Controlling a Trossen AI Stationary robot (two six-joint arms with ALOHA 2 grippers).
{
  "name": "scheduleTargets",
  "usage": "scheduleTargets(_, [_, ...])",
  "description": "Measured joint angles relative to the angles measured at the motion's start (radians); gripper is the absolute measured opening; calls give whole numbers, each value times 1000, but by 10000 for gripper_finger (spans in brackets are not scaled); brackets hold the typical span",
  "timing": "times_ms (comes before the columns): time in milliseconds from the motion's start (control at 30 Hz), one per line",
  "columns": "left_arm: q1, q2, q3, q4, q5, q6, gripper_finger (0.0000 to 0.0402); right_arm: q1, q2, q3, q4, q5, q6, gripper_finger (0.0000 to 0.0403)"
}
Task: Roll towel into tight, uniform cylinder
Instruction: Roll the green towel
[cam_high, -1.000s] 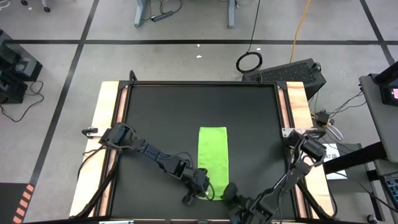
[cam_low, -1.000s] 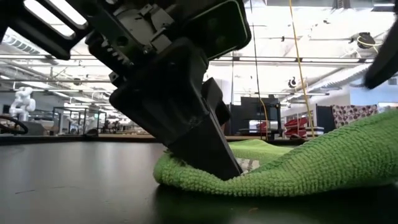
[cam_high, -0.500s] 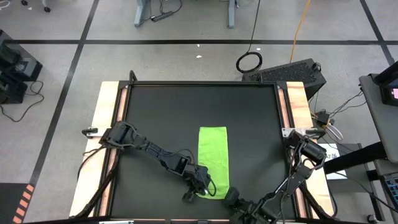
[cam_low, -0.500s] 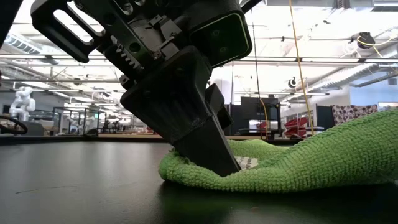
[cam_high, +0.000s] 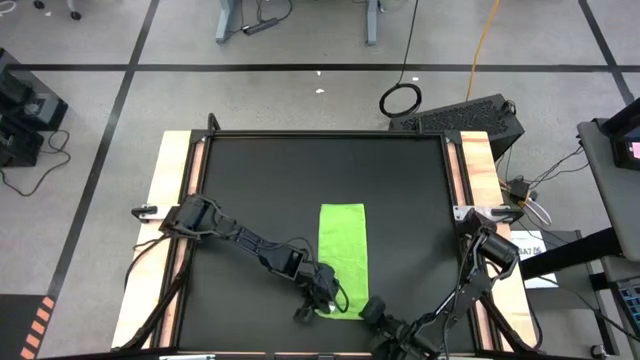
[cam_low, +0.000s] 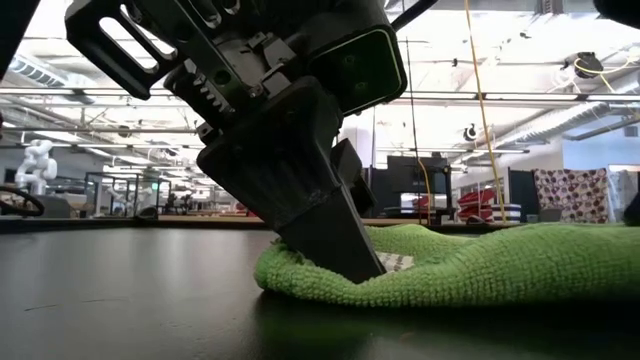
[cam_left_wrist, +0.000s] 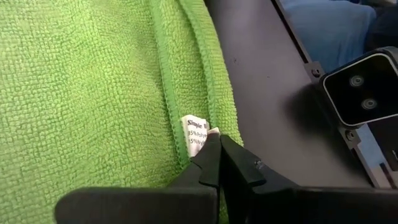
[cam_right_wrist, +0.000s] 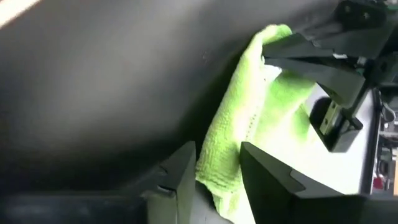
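From my station I see the towel (cam_high: 342, 258) lying as a long folded strip on the black bench (cam_high: 250, 190), toward the near edge and a little right of centre, not yet rolled into any cylinder. My left end effector (cam_high: 324, 297) sits at the towel's near left corner, its fingers (cam_left_wrist: 219, 163) pressed together on the hem right beside the small white tag (cam_left_wrist: 198, 138); from table height I see the same end effector (cam_low: 330, 250) planted on that corner with the cloth bunched under it. The right end effector (cam_high: 372, 314) is at the towel's near right corner, and its wrist camera shows its two fingers (cam_right_wrist: 264, 171) spread with the towel's edge (cam_right_wrist: 230, 162) lying between them, not squeezed. Compared with a second ago, the left end effector has shifted slightly away from the near edge along the towel's left side and has held there for the last half second. The bigger change is on the right side of the towel: a second ago and half a second ago the table-height camera showed that corner lifted into a tall slope, and now it has dropped into a low, nearly flat hump (cam_low: 520, 265). From above, the strip's far end looks unmoved.
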Motion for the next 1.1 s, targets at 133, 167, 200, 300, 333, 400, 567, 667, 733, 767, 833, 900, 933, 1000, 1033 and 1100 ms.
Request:
scheduleTargets(133, [0, 3, -2, 26, 40, -1, 8, -4, 2, 0, -13, -2, 16, 88])
scheduleTargets(167, [-1, 3, -2, 32, 49, -1, 8, -5, 2, 0, -14, -9, 20, 77])
scheduleTargets(200, [-1, 3, -2, 34, 54, -1, 8, -8, 2, -1, -13, -18, 25, 64])
scheduleTargets(300, [-1, 3, -2, 38, 60, -4, 8, -14, 2, -2, -19, -40, 61, 21])
scheduleTargets(333, [-1, 3, -2, 38, 64, -5, 8, -17, 3, -2, -18, -54, 71, 11])
scheduleTargets(400, [-1, 3, -2, 42, 67, -5, 8, -26, 3, -2, -22, -91, 107, 7])
scheduleTargets(567, [-4, -8, -2, 37, 70, 1, 10, -42, -11, -5, -22, -155, 191, 4])
scheduleTargets(667, [-17, -29, -2, 23, 70, 19, 30, -53, -35, -8, -19, -192, 259, 3])
scheduleTargets(733, [-27, -49, -2, 27, 50, 25, 54, -61, -51, -8, -18, -238, 284, 3])
scheduleTargets(767, [-34, -62, -2, 26, 33, 32, 68, -67, -59, -8, -16, -267, 294, 2])
scheduleTargets(833, [-47, -86, -2, 28, 7, 61, 102, -77, -71, -8, -14, -319, 319, 2])
scheduleTargets(900, [-64, -108, -1, 28, -38, 93, 137, -93, -72, -8, -7, -362, 343, 2])
scheduleTargets(933, [-74, -116, -1, 24, -72, 110, 155, -101, -72, -8, -1, -384, 351, 2])
scheduleTargets(1000, [-101, -123, -1, 14, -164, 156, 185, -115, -75, -7, 8, -427, 362, 2])
scheduleTargets(1033, [-117, -124, -1, 1, -212, 182, 198, -123, -76, -7, 12, -442, 368, 2])
scheduleTargets(1100, [-150, -124, -1, -12, -293, 233, 217, -135, -77, -6, 17, -460, 378, 2])
